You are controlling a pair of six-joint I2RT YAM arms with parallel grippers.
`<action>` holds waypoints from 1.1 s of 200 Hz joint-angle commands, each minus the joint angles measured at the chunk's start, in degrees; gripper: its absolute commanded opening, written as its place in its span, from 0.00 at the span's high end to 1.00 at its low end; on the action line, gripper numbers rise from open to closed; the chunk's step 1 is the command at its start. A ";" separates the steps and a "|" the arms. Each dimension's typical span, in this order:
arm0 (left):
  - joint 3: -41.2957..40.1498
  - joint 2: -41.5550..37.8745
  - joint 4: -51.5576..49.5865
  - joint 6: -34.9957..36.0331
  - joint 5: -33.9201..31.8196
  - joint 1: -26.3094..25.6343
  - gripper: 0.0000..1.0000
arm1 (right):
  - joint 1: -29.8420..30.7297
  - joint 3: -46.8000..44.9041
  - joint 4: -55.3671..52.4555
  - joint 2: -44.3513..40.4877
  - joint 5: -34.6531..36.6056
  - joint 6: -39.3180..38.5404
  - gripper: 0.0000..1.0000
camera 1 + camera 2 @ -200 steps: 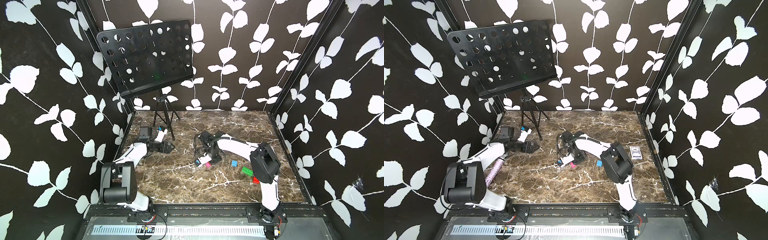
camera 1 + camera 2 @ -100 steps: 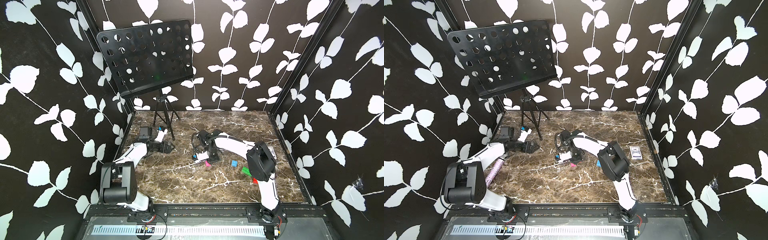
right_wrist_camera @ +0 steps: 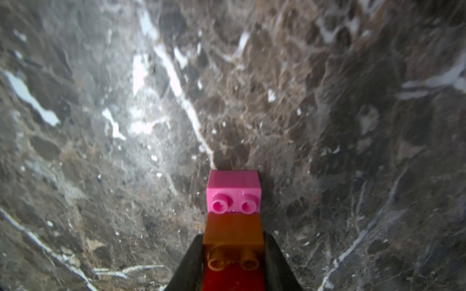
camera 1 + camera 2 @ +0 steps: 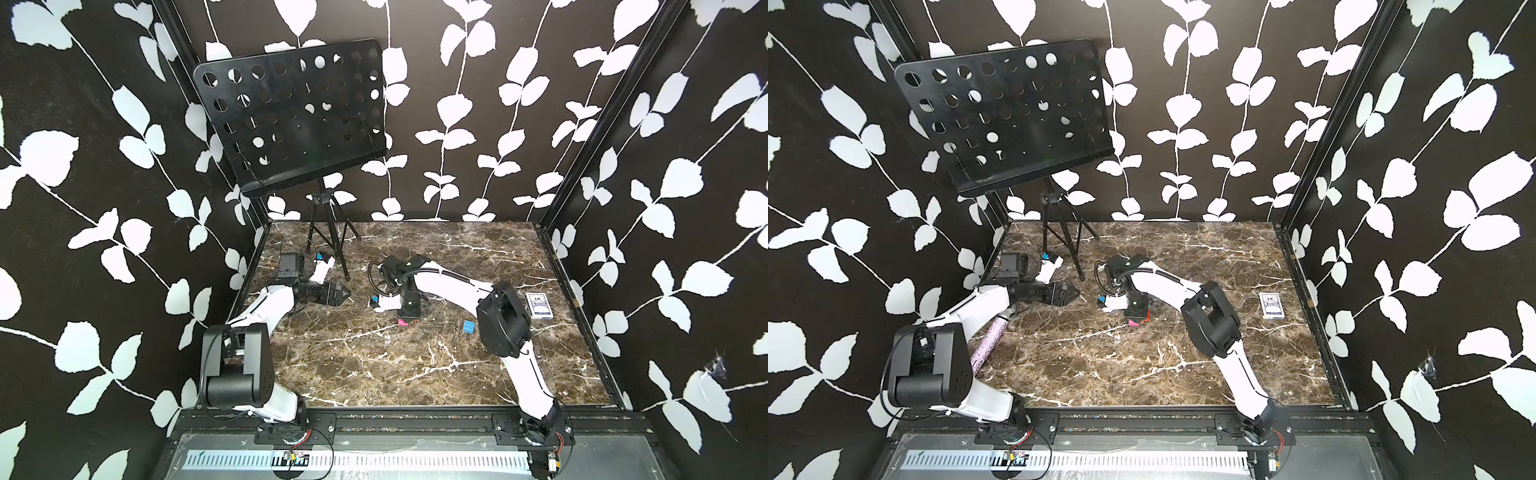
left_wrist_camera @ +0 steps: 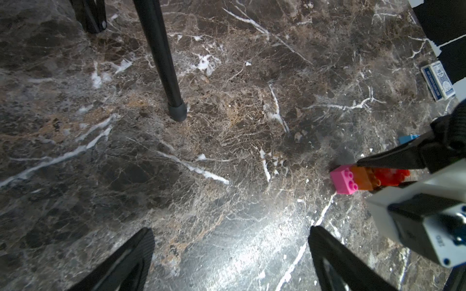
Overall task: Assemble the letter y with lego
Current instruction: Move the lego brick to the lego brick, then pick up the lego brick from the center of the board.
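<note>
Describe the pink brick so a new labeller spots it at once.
On the marble table, follow the right arm to its tool, shut on a short row of bricks near the middle. The pink brick is at the row's free end, clear of the tool; the orange brick and red brick behind it sit inside the grip.

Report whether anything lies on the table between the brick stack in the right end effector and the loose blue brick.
Nothing visible does. The right end effector is shut on the pink-orange-red stack, and in a top view only bare marble table separates it from the blue brick.
</note>
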 commanded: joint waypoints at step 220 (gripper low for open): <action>1.19 4.03 0.04 -1.33 4.14 -13.54 0.05 | -16.91 -41.57 8.47 -35.17 7.15 8.67 0.50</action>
